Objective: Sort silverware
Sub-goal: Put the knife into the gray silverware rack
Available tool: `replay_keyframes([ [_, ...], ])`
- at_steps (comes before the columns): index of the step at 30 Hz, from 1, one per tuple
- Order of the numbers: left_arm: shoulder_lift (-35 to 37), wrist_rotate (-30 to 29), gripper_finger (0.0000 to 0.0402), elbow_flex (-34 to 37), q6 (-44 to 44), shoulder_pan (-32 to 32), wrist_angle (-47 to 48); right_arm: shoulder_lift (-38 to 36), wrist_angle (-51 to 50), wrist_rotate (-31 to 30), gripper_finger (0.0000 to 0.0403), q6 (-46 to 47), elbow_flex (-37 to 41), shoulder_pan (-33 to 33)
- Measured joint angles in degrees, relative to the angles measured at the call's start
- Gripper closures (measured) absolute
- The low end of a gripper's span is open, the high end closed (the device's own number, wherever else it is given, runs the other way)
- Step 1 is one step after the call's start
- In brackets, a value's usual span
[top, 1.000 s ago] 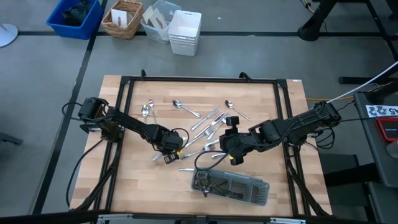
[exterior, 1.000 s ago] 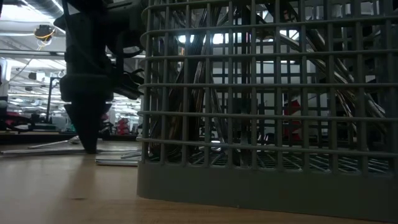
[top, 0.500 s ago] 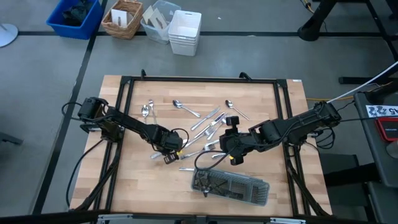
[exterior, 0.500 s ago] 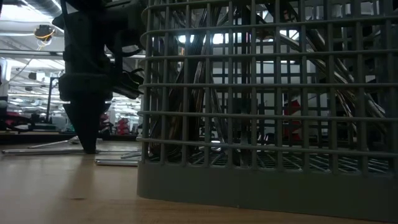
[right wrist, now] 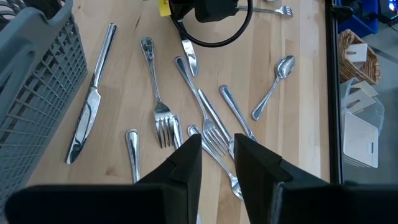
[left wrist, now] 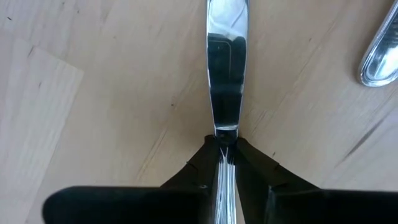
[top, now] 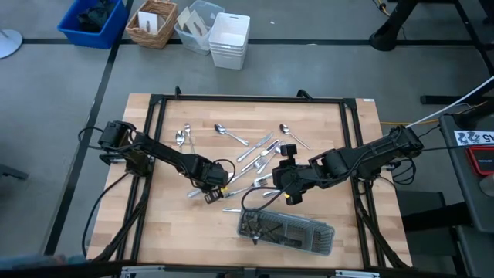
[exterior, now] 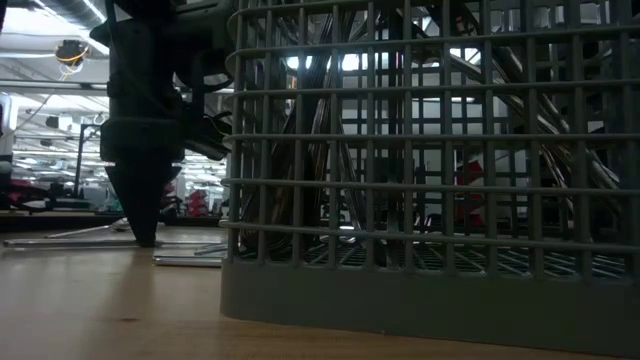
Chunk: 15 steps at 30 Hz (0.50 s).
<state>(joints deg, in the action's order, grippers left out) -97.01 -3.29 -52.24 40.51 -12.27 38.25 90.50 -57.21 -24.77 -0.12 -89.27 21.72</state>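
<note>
- Step in hand: pickup of one knife (left wrist: 226, 81) from the loose scatter; sorting only part done, judging by the pieces left out.
- Left tool (left wrist: 225, 144): fingers pinched shut on the knife, tips down at the counter (top: 162, 224), gripping the narrow part with the broad shiny length running away from the fingers. Placed left of centre on the high view, at the near-left edge of the scatter (top: 208, 188).
- Right tool (right wrist: 217, 149): fingers parted, nothing between them, hovering above a cluster of forks (right wrist: 163, 121) and spoons (right wrist: 273, 87); waiting at the right of the scatter.
- Silverware (top: 251, 158): spread flat over the middle of the counter, several pieces crossing or touching. A few pieces standing in the basket (top: 287, 232), near edge, right of centre.
- Next move, as judged: straight lift of the knife clear of its neighbours, carry toward the basket, tip upright, release into a compartment. Which compartment takes knives: cannot tell.
- Caution: thin grip on a slim, slick piece; risk of swivel or slip during the lift.
</note>
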Motion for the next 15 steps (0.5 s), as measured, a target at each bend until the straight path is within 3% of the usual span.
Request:
replay_keyframes([
  [15, 0.02, -0.31, 0.0372, -0.14, 1.51, 0.02, 0.23, -0.01, 0.00, 0.00, 0.0308, -0.02, 0.00, 0.02],
])
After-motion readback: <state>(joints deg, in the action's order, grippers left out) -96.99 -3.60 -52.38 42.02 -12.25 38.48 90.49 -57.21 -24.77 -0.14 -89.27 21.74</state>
